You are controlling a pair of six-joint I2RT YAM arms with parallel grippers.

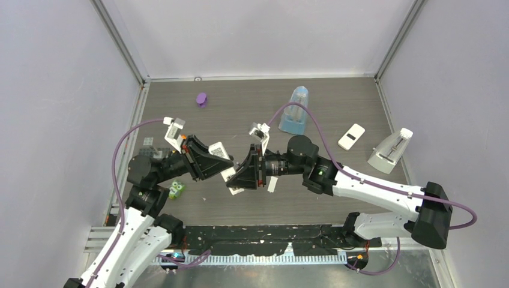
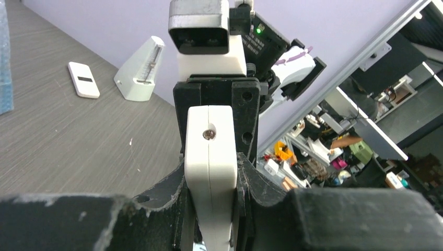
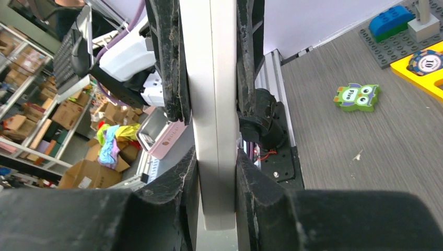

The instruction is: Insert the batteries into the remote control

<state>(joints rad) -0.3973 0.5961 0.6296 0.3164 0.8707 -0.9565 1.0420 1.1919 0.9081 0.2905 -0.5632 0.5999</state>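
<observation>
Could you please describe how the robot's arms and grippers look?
The left arm and right arm have white shells with black joints, and a purple cable runs along each. The left gripper and right gripper are black and angular, with rough-edged fingers. A green light glows on the right arm.

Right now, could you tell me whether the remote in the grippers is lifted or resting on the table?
Lifted: left gripper and right gripper both clamp the remote from opposite ends, clear of the table.
</observation>
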